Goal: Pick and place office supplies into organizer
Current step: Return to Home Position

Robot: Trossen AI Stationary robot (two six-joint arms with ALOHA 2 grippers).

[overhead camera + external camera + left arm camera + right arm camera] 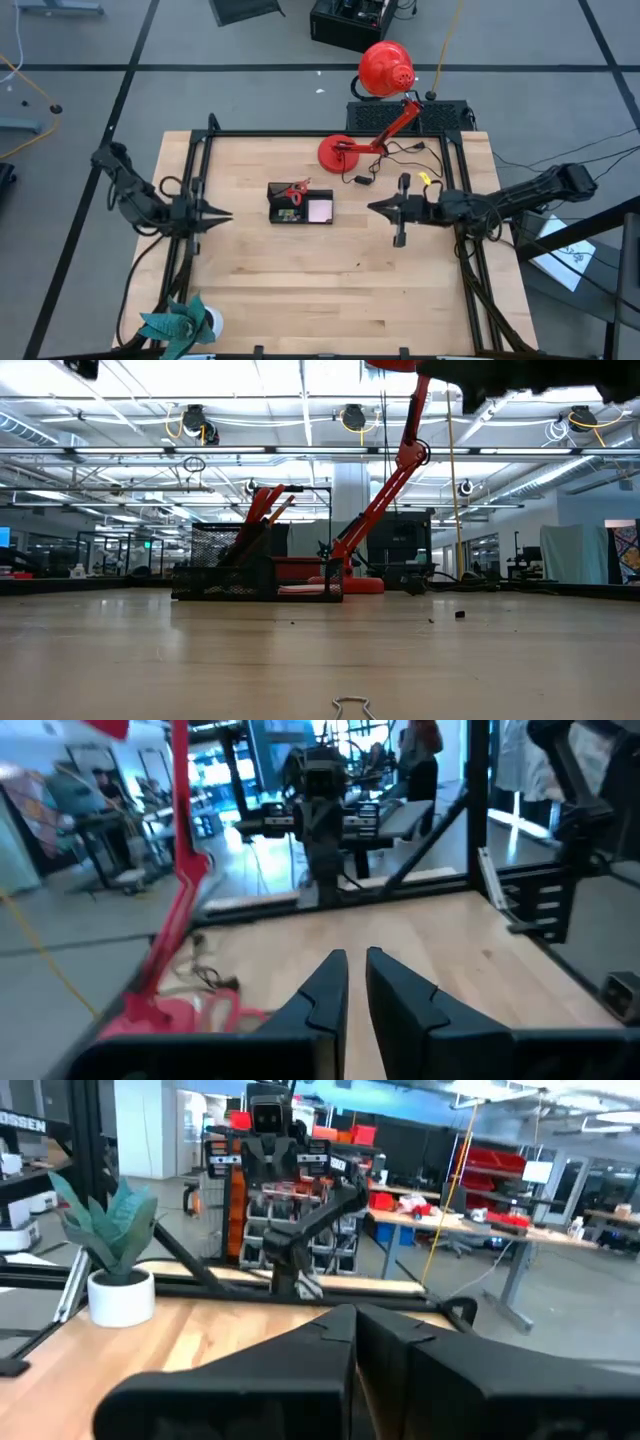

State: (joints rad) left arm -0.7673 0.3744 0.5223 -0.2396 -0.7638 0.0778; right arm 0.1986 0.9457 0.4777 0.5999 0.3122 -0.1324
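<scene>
The small black organizer (300, 204) stands on the table's far middle. Red-handled scissors (296, 190) and dark pens stick up from its back part, and the pale pink notepad (320, 210) lies in its right compartment. In the low view the organizer (258, 565) shows as a black mesh box with red and orange handles leaning out of it. My left gripper (228, 214) is nearly shut and empty, left of the organizer. My right gripper (372, 207) is shut and empty, right of it. Both hover above the table.
A red desk lamp (385, 72) with a round base (338, 153) and a black cord stands behind the organizer. A teal plant in a white pot (182, 323) stands at the near left corner. A small wire clip (352, 707) lies near the front edge. A black frame rims the table.
</scene>
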